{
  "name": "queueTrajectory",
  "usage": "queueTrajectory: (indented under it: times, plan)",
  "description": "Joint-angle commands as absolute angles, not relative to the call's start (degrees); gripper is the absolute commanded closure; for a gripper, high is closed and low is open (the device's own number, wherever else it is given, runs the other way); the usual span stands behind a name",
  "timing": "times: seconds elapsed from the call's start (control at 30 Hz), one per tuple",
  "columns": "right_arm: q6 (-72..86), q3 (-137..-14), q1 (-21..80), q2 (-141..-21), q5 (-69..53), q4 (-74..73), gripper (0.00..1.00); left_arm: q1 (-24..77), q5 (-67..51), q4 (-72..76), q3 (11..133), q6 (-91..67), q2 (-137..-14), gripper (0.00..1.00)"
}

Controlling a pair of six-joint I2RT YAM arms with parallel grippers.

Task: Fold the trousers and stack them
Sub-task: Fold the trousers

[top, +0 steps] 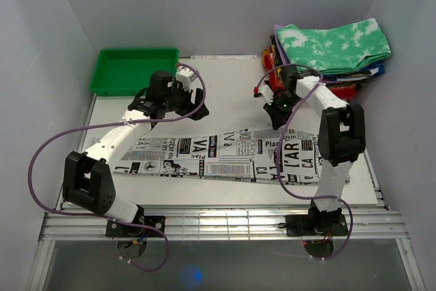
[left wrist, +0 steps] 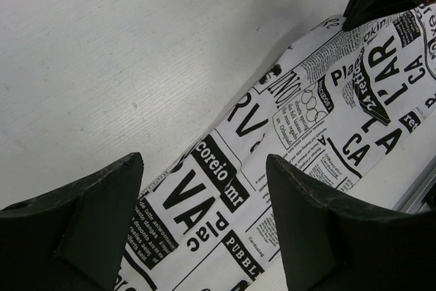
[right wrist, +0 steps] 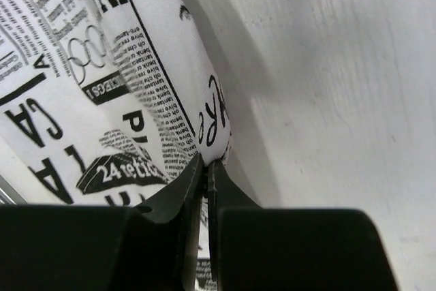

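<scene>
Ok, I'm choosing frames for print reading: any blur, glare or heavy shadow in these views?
Top external: even light, headlines on the trousers legible, one bluish glare spot on the front panel. Left wrist: print sharp, the open left pincer dark and slightly soft. Right wrist: the right pincer, shut on the fold, is a dark blur; the fold shadows the table beside it.

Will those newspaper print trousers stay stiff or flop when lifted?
Probably floppy: the trousers bulge into a soft fold where the right claw pinches their edge. Likely light: thin cloth lying flat, so the rest would trail.
</scene>
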State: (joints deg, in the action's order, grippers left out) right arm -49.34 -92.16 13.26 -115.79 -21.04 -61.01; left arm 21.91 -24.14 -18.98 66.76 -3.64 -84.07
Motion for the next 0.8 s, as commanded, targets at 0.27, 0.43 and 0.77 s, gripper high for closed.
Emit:
queueTrajectory:
  times: [0.27,0.43,0.77]
  plan:
    - [-52.47,-60.50,23.18,-81.05,-10.75,-38.78,0.92,22.15,-32.42,-14.76,63.38,-13.62,-79.81,0.21]
    - [-51.60,-44.69,30.31,-70.60,-2.39,-28.58,0.92,24.69,-35.06,-14.77,59.60,-15.73,-79.10,0.23]
    - [-47.99,-30.69,42.36,-60.38,5.98,-23.91,0.89,34.97,-34.10,-7.21,58.27,-20.30,-85.42,0.29]
